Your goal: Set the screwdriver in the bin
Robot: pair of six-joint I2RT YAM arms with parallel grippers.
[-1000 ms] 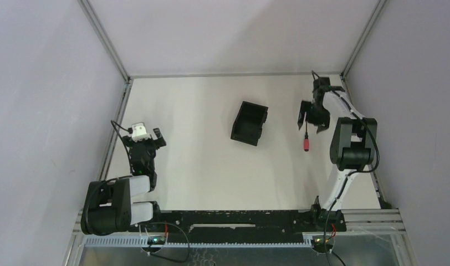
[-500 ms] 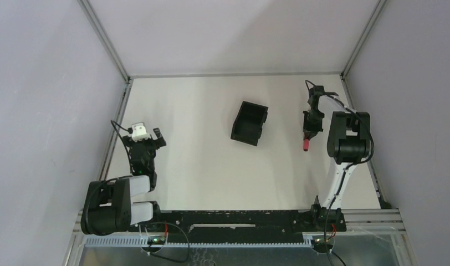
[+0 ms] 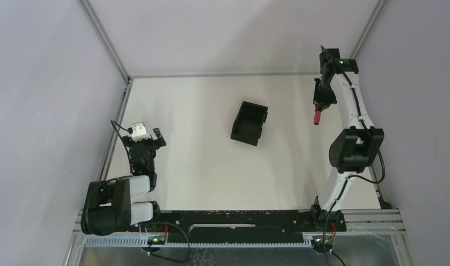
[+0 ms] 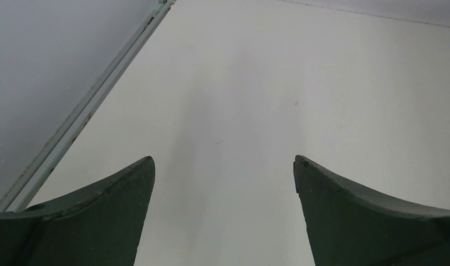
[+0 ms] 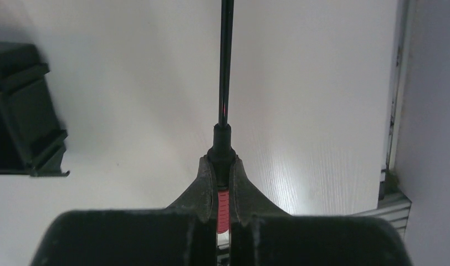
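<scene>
My right gripper (image 3: 320,105) is raised above the far right of the table and is shut on the screwdriver (image 3: 317,117), whose red handle hangs below the fingers. In the right wrist view the red handle (image 5: 223,202) sits clamped between the fingers of the gripper (image 5: 221,163), and the thin dark shaft (image 5: 226,61) points straight ahead. The black bin (image 3: 249,123) stands open-topped near the table's middle, left of the gripper; its corner shows as the bin (image 5: 23,111) at the left edge of the wrist view. My left gripper (image 3: 144,136) rests open at the left, its fingers (image 4: 95,216) wide apart over bare table.
The white table (image 3: 200,166) is framed by grey walls and metal rails (image 3: 114,127). A rail and wall run close along the right side (image 5: 397,111) of my right gripper.
My right gripper closed on the screwdriver's handle, lifted it off the table and carried it up and towards the far right. The left arm has not moved.
</scene>
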